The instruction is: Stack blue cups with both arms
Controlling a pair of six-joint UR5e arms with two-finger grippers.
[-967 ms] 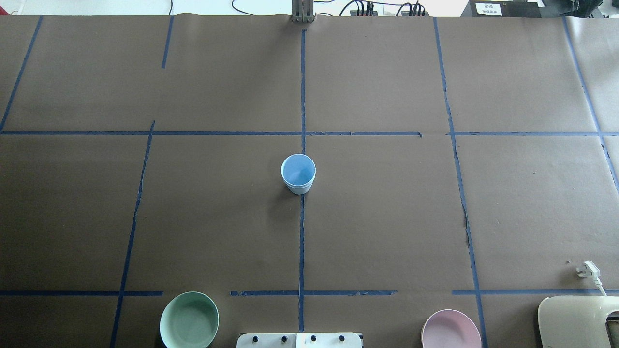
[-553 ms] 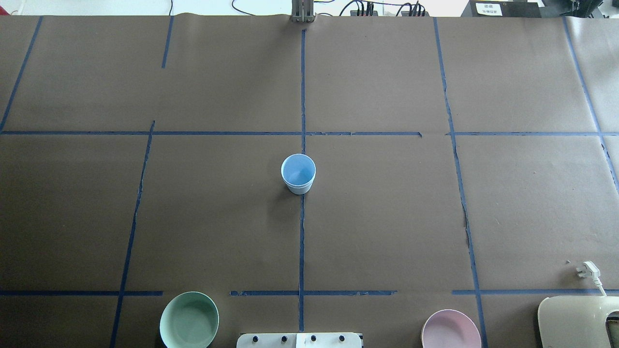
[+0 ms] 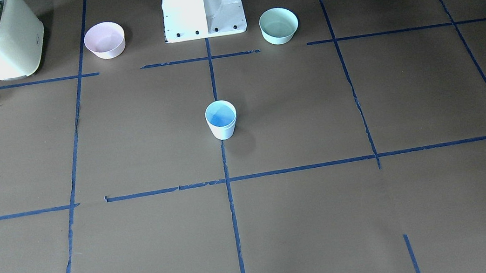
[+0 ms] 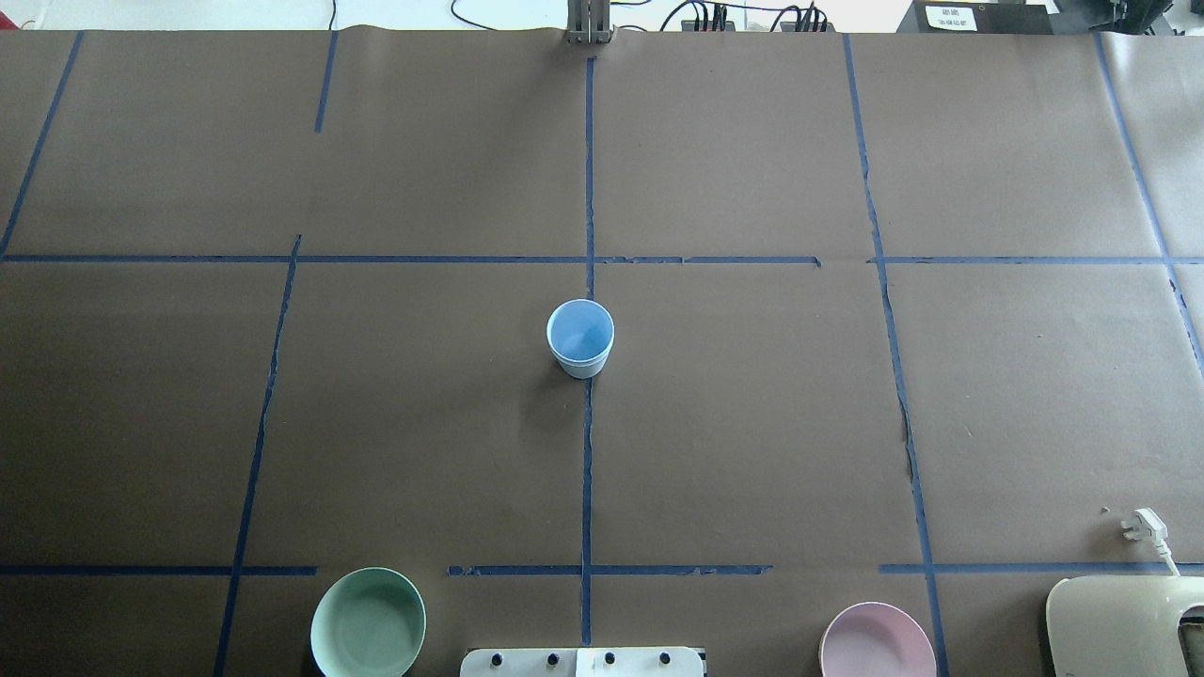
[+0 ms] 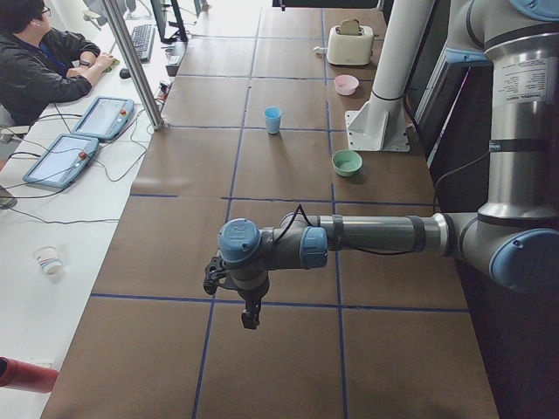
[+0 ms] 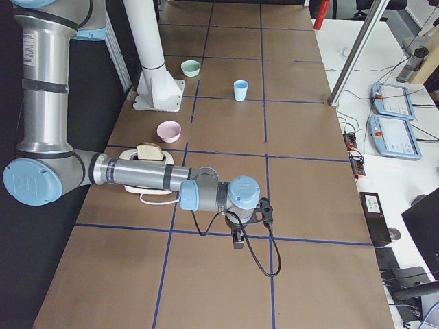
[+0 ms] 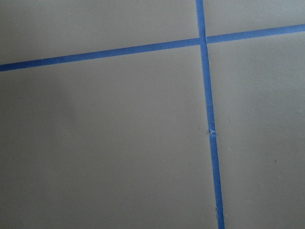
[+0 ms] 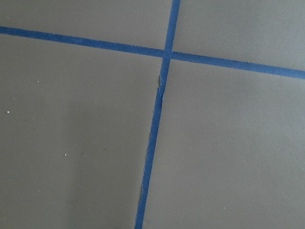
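A brown paper-covered bench is marked into squares with blue tape. In the middle of it, well away from every edge, the blue cups stand upright as a single shape. A faint second rim line below the lip suggests one cup is nested inside the other, so the stacking looks done, with little or nothing left. The left gripper hangs over the bench's left end and the right gripper over its right end, both well apart from the cups. Whether their fingers are apart or together I cannot tell.

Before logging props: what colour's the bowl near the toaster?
Pale pink bowl; best in front-facing view.
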